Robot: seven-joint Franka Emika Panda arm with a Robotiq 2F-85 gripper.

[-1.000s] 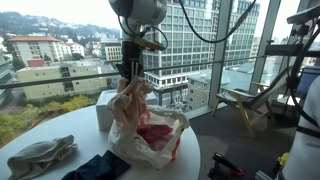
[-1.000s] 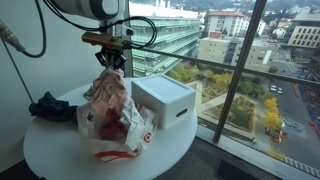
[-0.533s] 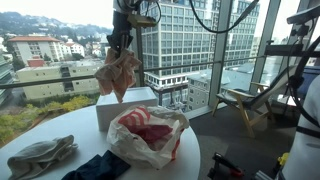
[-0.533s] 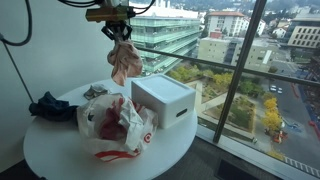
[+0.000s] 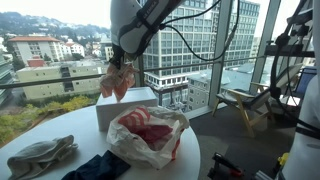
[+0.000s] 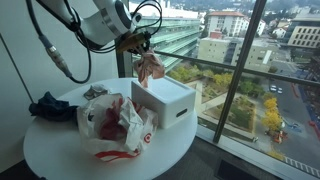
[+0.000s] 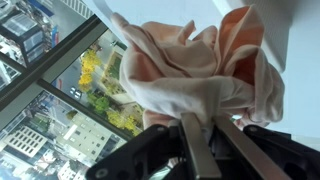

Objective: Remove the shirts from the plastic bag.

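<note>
Table [image 5: 60, 125]: grey shirt [image 5: 40, 155] and dark shirt [image 5: 95, 167] lying at left. Pink shirt [image 5: 117, 80]: hanging straight down from the fingers [image 7: 194, 150], which are pinching its bunched top, above the white box [image 5: 110, 105]. Plastic bag [image 5: 150, 140]: sitting lower right of the gripper [image 5: 122, 66], red shirt [image 5: 152, 131] showing inside, awaiting removal; next reach probably going down into its open mouth

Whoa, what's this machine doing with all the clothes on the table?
A robot arm is unpacking clothes from a plastic bag. Its gripper is shut on a bunched pink shirt, held in the air over the white box, clear of the bag. The bag sits open on the round table with a red item inside. A grey garment and a dark blue garment lie nearby.
</note>
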